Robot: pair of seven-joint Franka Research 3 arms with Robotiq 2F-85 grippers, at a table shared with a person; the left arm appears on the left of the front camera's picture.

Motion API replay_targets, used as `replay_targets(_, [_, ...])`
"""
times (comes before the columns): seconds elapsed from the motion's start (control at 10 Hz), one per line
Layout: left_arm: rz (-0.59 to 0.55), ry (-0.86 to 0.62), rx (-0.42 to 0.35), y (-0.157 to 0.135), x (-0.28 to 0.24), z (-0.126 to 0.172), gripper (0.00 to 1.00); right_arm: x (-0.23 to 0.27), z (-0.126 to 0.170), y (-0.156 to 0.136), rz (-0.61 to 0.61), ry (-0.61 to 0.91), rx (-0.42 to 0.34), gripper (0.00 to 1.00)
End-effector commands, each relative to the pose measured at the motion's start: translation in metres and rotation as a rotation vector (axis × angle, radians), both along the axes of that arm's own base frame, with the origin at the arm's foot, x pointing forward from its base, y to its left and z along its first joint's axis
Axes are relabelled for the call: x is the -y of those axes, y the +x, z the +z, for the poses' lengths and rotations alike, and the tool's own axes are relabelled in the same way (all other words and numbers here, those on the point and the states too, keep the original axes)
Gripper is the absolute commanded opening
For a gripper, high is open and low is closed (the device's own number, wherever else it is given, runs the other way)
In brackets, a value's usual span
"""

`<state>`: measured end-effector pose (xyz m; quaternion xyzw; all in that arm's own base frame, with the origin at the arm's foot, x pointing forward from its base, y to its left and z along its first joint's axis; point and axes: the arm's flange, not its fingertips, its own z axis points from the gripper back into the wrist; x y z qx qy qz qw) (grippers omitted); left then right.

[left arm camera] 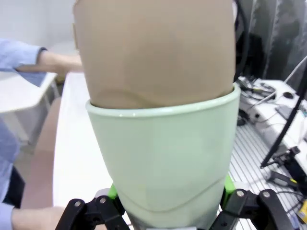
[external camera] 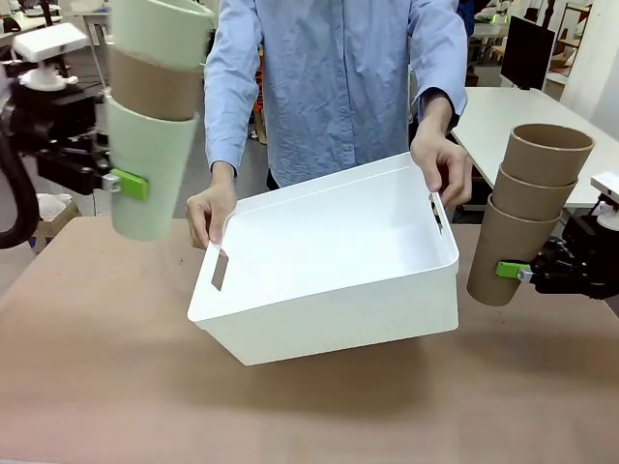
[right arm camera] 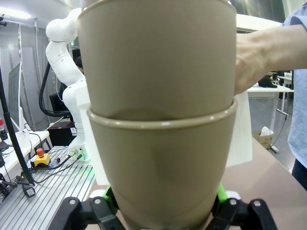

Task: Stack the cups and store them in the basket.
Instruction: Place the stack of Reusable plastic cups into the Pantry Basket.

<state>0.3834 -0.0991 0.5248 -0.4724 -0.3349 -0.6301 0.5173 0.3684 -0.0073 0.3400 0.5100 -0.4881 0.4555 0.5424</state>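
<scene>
L claw clenched on mint-brown-mint stack, high, left of basket | R claw grasps 3-brown stack just right of it | basket tipped twd robot above counter, person's hands at both ends, prob. to ease drop-in

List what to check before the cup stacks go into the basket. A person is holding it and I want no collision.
1. Left pincer shut on the mint-and-brown stack: ok.
2. Right pincer shut on the brown stack: ok.
3. Basket empty, opening tilted toward the arms: ok.
4. Person's hands off the rim: not ok, both grip its ends.
5. Cups seated firmly in each stack: cannot tell.
</scene>
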Motion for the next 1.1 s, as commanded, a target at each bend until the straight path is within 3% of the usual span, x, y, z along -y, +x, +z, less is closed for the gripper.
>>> replay_targets(0.0, [0.004, 0.151, -0.011, 0.005, 0.038, 0.002, 0.85, 0.001, 0.004, 0.0, 0.0, 0.003, 0.009, 0.85])
replay_targets(0.5, [0.034, 0.398, -0.001, 0.016, 0.127, -0.037, 0.85, 0.001, 0.004, 0.0, 0.0, 0.003, 0.009, 0.85])
replay_targets(1.0, [0.047, 0.545, 0.009, 0.029, 0.171, -0.086, 0.85, 0.001, 0.004, 0.0, 0.0, 0.003, 0.009, 0.85])
